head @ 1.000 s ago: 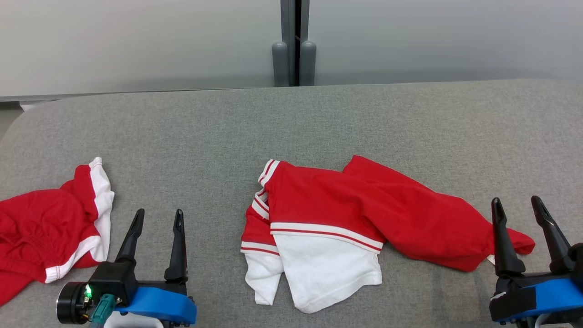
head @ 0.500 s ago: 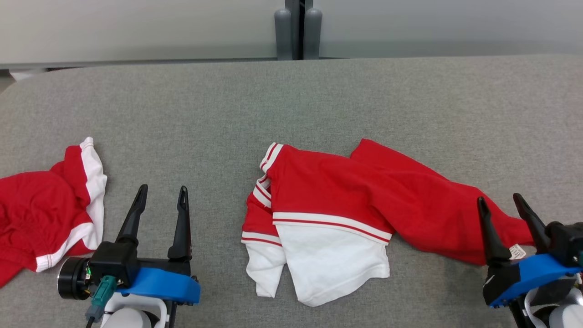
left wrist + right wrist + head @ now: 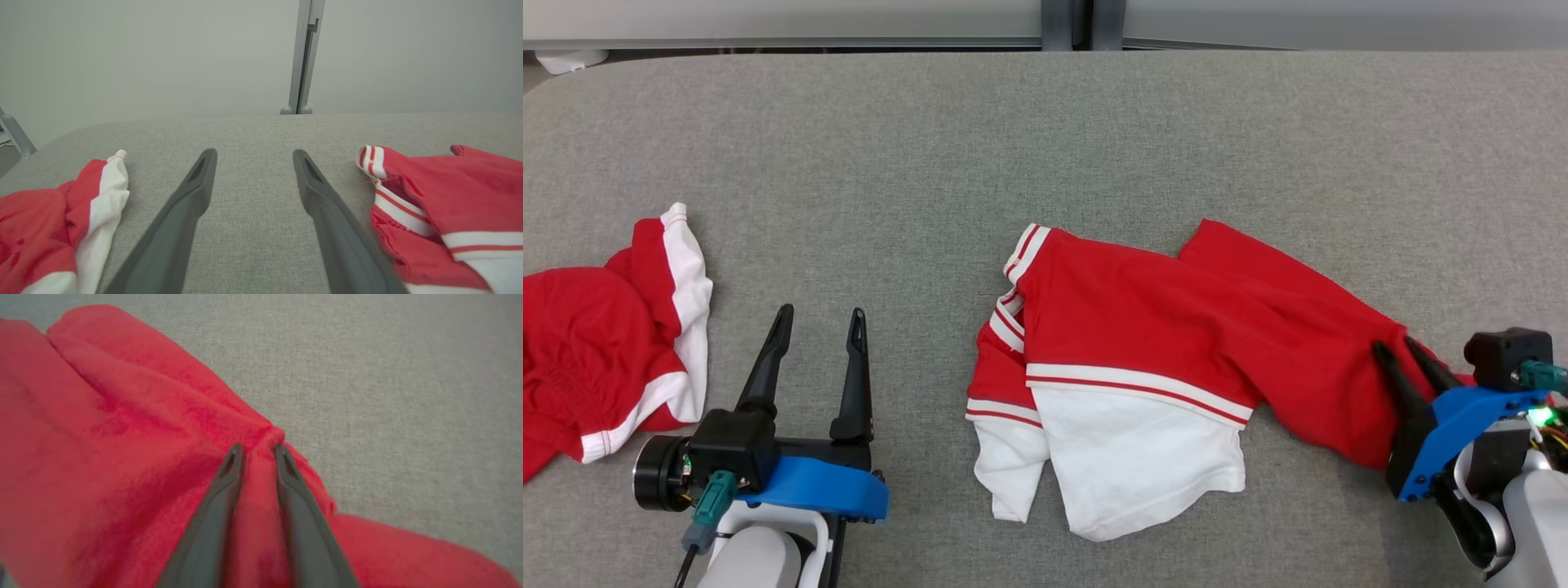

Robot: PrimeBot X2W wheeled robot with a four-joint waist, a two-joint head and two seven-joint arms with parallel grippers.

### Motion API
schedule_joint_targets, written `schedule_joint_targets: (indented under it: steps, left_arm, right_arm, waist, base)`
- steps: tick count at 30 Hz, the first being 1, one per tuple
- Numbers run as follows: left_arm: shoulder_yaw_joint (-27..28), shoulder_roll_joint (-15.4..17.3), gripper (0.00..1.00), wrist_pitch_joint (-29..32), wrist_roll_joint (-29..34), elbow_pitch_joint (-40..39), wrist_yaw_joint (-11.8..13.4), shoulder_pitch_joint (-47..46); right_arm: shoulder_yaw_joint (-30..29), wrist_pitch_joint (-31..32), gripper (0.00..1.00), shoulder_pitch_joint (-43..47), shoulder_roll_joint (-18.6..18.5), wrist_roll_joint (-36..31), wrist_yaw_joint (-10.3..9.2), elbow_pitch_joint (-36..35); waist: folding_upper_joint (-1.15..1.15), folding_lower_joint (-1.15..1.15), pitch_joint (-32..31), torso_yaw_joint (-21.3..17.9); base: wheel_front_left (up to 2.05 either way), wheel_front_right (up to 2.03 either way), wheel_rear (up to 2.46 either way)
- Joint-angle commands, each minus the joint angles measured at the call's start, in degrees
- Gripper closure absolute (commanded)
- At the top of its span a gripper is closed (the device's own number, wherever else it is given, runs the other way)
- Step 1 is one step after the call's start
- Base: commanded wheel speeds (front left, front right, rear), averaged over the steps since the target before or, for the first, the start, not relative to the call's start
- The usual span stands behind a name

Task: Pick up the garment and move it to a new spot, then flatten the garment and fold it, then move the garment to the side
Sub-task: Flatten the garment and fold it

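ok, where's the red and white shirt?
Red and white shirt: centre-right in head view on grey fabric table, red end between the fingers of the right end effector.

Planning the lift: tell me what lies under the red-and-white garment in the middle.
Grey table shows around the garment; its own lower layers peek out at the left edge. Anything beneath its middle is covered.

Place: I take this for a lab or office test room rather than a home.
Table: a wide table [image 3: 931, 147] with rounded corners, covered all over in plain grey fabric, stands before me.
Backdrop: pale frosted wall panels [image 3: 143, 53] meet at a grey metal post [image 3: 303, 61].
Work: a red and white garment [image 3: 1143, 327] and a second garment [image 3: 596, 343] lie on the table.
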Motion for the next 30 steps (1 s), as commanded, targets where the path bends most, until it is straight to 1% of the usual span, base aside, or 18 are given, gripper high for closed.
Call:
schedule_joint_targets:
  steps: [1,6,9,12,16,21,22,23,27,30]
  left_arm:
    - [0.1,-0.1,0.0,-0.4,0.2,0.2,-0.1,-1.0]
    - [0.1,-0.4,0.0,-0.6,0.3,0.7,-0.2,-1.5]
    - [0.0,-0.5,0.0,-0.6,0.3,0.9,-0.4,-1.6]
    - [0.0,-0.7,0.0,-0.7,0.3,0.7,-0.5,-1.9]
    - [-0.4,-0.9,0.0,-0.8,0.5,0.7,-0.8,-2.8]
    - [-0.8,-1.3,0.0,-0.9,0.7,1.2,-1.5,-4.0]
    - [-0.9,-1.4,0.0,-0.9,0.8,1.4,-1.6,-4.3]
    - [-1.0,-1.4,0.0,-0.9,0.8,1.6,-1.6,-4.4]
    - [-0.9,-1.8,0.0,-0.9,0.9,2.4,-1.5,-4.2]
    - [-0.5,-1.9,0.0,-1.0,0.8,2.9,-1.2,-2.8]
  right_arm:
    - [0.9,0.0,1.0,-1.1,-0.4,0.9,0.02,-0.3]
    - [0.5,-2.3,1.0,-2.5,-1.4,2.1,0.02,-3.1]
    - [0.0,-3.8,1.0,-3.6,-1.2,2.5,0.02,-4.4]
    - [-0.9,-4.9,1.0,-5.9,-0.8,3.3,0.02,-4.0]
    - [-1.4,-6.2,1.0,-10.6,-0.4,4.0,0.02,-0.6]
    - [-0.8,-8.6,0.99,-17.1,0.2,5.4,0.02,7.7]
    - [-0.5,-9.4,0.35,-18.1,0.3,5.3,0.02,9.2]
    - [0.0,-10.2,0.0,-19.1,0.4,5.4,0.02,10.6]
    - [0.7,-16.4,0.0,-19.8,-0.2,4.1,0.02,14.1]
    - [-0.2,-21.5,0.0,-17.4,-0.4,1.6,0.02,14.0]
  waist:
    - [-0.01,0.0,-0.1,-0.1]
    - [-0.01,0.0,-0.6,-0.7]
    - [-0.01,0.0,-0.6,-0.9]
    - [-0.01,0.0,-0.2,-1.0]
    - [-0.01,0.0,1.1,-0.7]
    - [-0.01,0.0,2.6,0.3]
    - [-0.01,0.0,2.7,0.5]
    - [-0.01,0.0,2.8,0.6]
    - [-0.01,0.0,2.1,0.7]
    - [-0.01,0.0,0.8,0.1]
  base:
    - [0.0,0.0,0.0]
    - [0.0,0.0,0.0]
    - [0.0,0.0,0.0]
    - [0.0,0.0,0.0]
    - [0.0,0.0,0.0]
    - [0.0,0.0,0.0]
    - [0.0,0.0,0.0]
    - [0.0,0.0,0.0]
    - [0.0,0.0,0.0]
    - [0.0,0.0,0.0]
